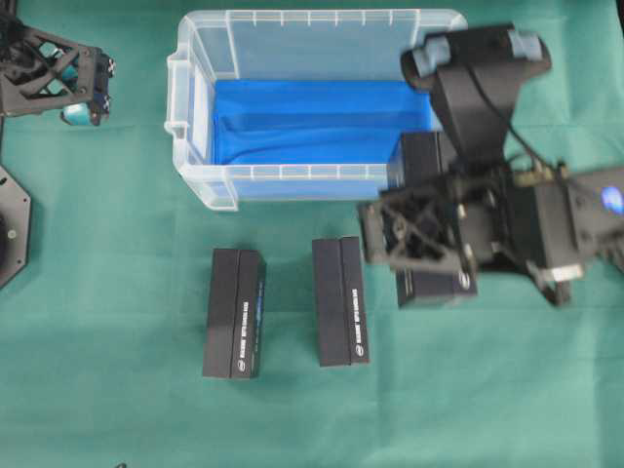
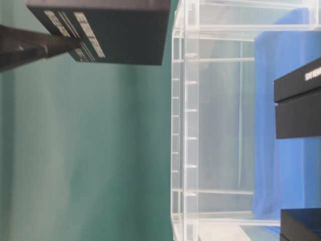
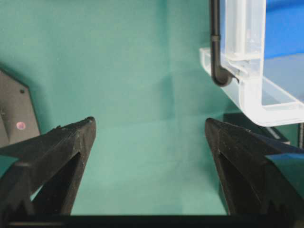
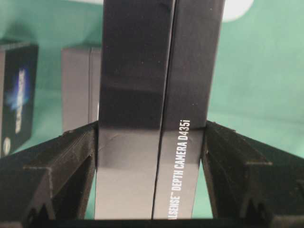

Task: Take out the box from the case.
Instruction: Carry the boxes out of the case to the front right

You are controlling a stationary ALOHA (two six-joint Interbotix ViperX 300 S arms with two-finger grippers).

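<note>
The case [image 1: 200, 185] is a clear plastic bin with a blue sheet [image 1: 312, 122] on its floor, and no box shows inside it. My right gripper [image 1: 429, 234] is shut on a black box [image 1: 436, 288] and holds it in the air by the case's front right corner. In the right wrist view both fingers [image 4: 71, 152] press the box [image 4: 156, 71] on its long sides. The table-level view shows that box [image 2: 120, 30] raised beyond the case's rim [image 2: 176, 100]. My left gripper [image 1: 86, 97] is open at the far left, its jaws [image 3: 149, 123] holding nothing.
Two more black boxes [image 1: 234, 312] [image 1: 341, 300] stand side by side on the green cloth in front of the case. A dark base plate [image 1: 12, 224] sits at the left edge. The case's handle corner [image 3: 247, 90] is to the right of the left gripper.
</note>
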